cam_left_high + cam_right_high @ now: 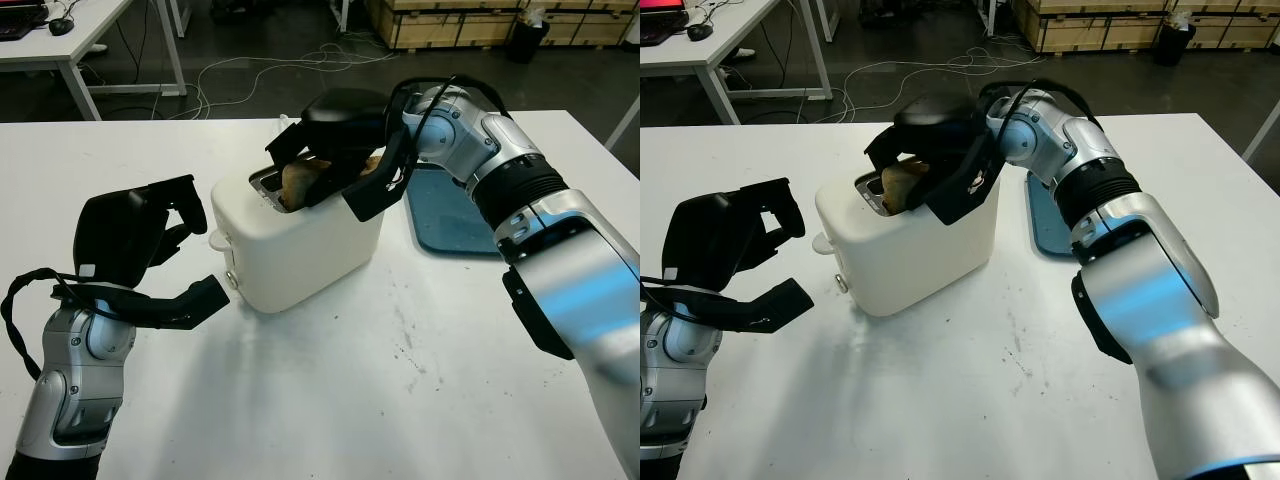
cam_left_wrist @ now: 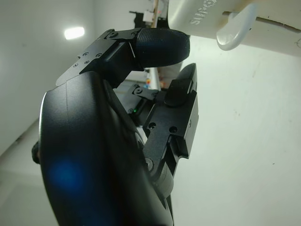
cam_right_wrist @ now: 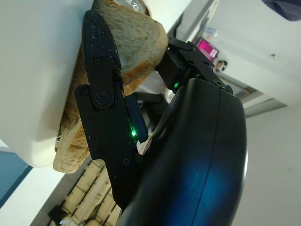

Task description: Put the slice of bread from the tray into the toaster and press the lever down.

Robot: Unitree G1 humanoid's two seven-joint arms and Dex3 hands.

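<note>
Left eye view shows the black right hand [image 1: 335, 150] gripping the browned bread slice [image 1: 298, 180] half-sunk in the glossy white toaster's [image 1: 300, 245] slot, lever [image 2: 233, 33] unpressed, closed left hand [image 1: 150, 255] beside.

Bright overhead light, soft shadows under the toaster [image 1: 300, 245], wrist views fairly sharp.

One toaster [image 1: 300, 250], one bread slice [image 1: 300, 178], one blue tray [image 1: 450, 225], two robot hands [image 1: 335, 150] [image 1: 140, 250].
</note>
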